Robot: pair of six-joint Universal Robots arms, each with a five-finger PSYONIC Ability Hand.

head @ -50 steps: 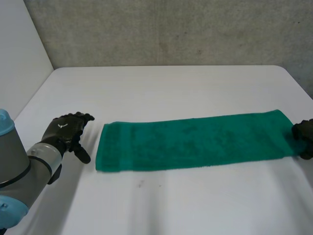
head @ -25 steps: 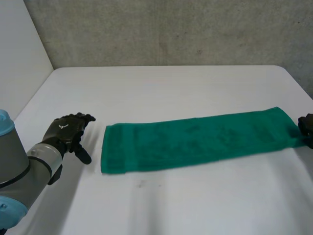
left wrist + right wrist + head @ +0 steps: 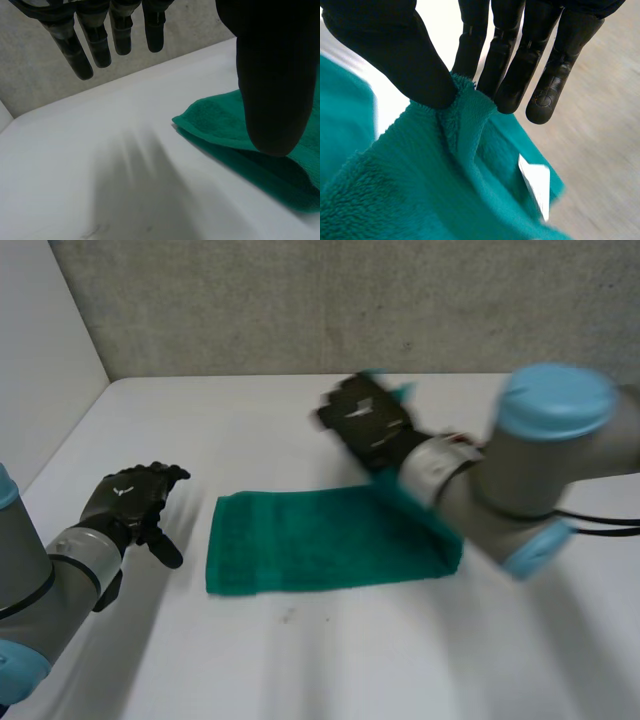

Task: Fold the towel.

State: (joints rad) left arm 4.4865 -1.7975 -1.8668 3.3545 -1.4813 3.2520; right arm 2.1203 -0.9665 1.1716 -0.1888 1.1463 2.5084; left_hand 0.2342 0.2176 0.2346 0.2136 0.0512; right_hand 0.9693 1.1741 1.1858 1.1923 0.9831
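**The right hand (image 3: 365, 425) is holding a towel end aloft**

Its fingers (image 3: 512, 75) and thumb (image 3: 395, 55) are pinching an edge of the green towel (image 3: 420, 175), raised above the half lying flat on the desk (image 3: 250, 410). The left hand (image 3: 130, 502) is hovering with fingers (image 3: 122, 30) relaxed and grasping nothing, just beside the towel's other short edge. The cloth is looking soft, light and limp. It will likely sag and drape, so corners and edges are the best holds.

White table (image 3: 300, 660) before a grey concrete wall (image 3: 300, 300).
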